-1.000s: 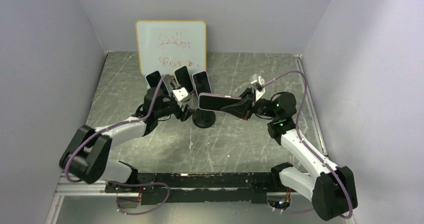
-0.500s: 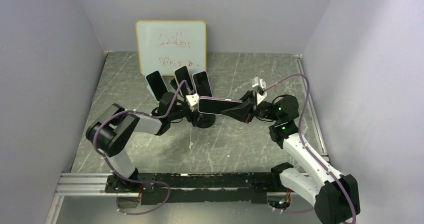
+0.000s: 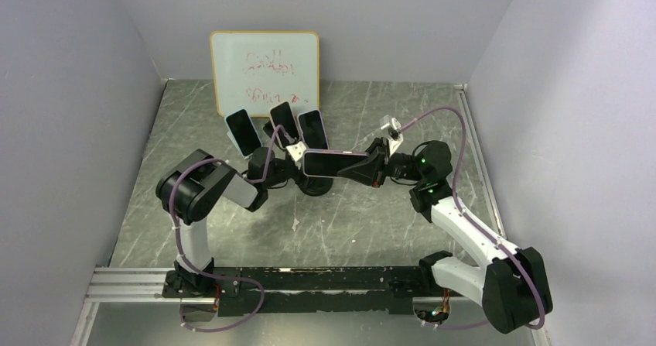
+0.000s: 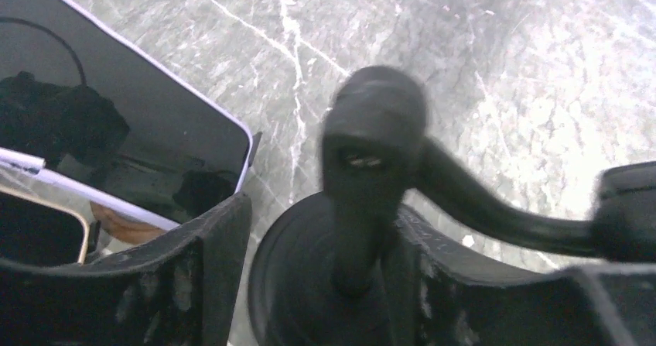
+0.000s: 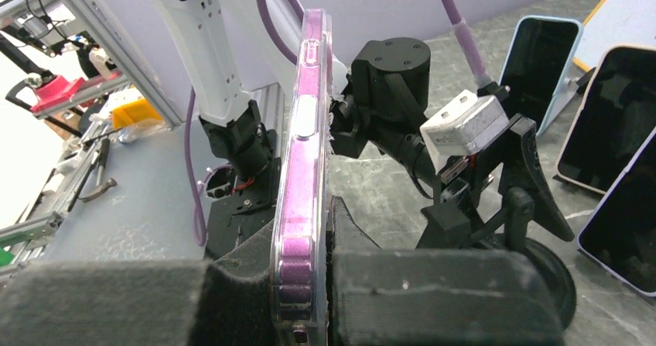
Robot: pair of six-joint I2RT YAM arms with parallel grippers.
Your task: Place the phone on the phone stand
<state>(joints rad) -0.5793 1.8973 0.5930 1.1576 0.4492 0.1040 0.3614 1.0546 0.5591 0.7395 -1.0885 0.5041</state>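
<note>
My right gripper (image 3: 370,166) is shut on a phone in a purple case (image 3: 333,162) and holds it level, just above the black phone stand (image 3: 316,185). In the right wrist view the phone (image 5: 305,152) stands on edge between the pads, with the stand's cradle (image 5: 534,179) to its right. My left gripper (image 3: 296,168) is low at the stand. In the left wrist view its fingers (image 4: 216,253) sit either side of the stand's post (image 4: 371,168) and round base, with a gap on the left side. The left gripper (image 4: 321,218) is open.
Three other phones (image 3: 242,131), (image 3: 285,120), (image 3: 312,127) are propped upright just behind the stand. Two of them show in the left wrist view (image 4: 116,129). A whiteboard (image 3: 264,71) leans on the back wall. Purple walls close in both sides.
The left arm has swung right and forward until its gripper reached the stand. The right gripper has carried the phone slightly left and further over the stand.
</note>
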